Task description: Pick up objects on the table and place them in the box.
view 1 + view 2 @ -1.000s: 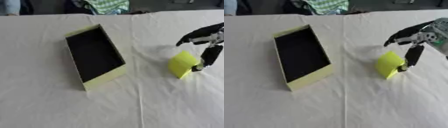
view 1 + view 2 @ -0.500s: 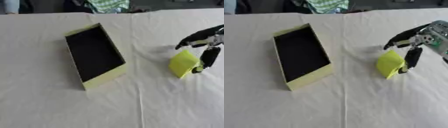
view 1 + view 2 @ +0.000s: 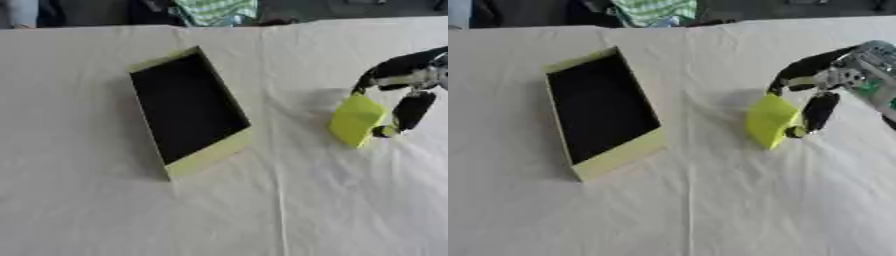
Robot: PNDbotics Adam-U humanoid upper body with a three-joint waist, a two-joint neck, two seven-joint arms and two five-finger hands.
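Pinching: right hand [image 3: 820, 85] curled on chunky yellow-green object [image 3: 770, 120] | tilted | beside box [image 3: 601, 111]

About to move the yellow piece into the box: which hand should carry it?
Right. The right hand already has its fingers and thumb round the yellow object, right of the open box. The left hand shows in neither view, so it would probably have much further to come.
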